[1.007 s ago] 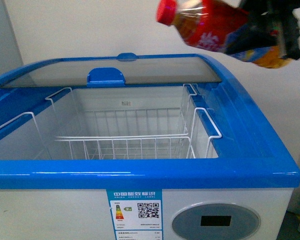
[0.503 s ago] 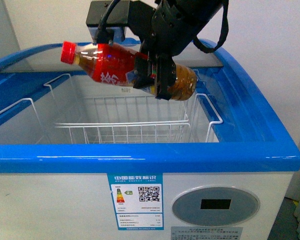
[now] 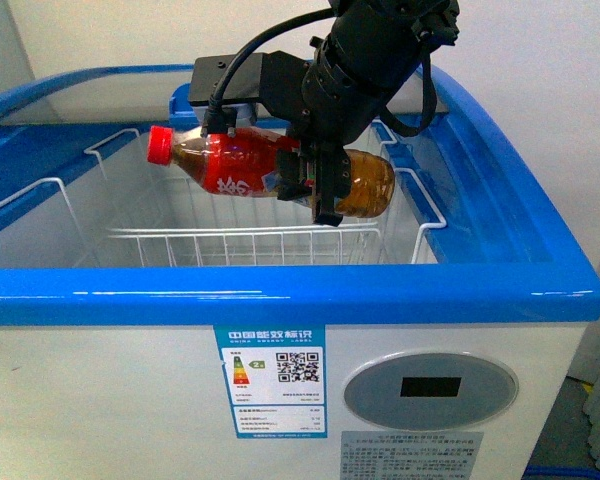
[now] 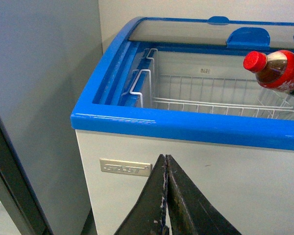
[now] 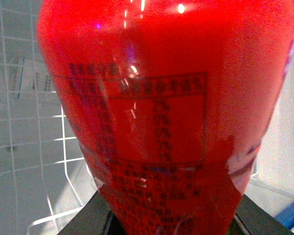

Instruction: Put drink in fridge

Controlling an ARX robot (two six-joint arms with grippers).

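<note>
White wall behind; front view: right gripper [image 3: 315, 185] clamped on the drink [image 3: 270, 170], held sideways over the open fridge [image 3: 280, 300], wire basket [image 3: 250, 245] directly below, basket handles just beside. Risk, judged: dropped from here, could bounce or catch the wires. Left wrist view: left gripper [image 4: 165, 196] pressed together, outside the front wall. Right wrist view: red label filling everything, basket grid beyond.

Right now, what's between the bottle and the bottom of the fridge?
Just air, then a white wire basket hanging below the bottle. The front view shows it.
</note>
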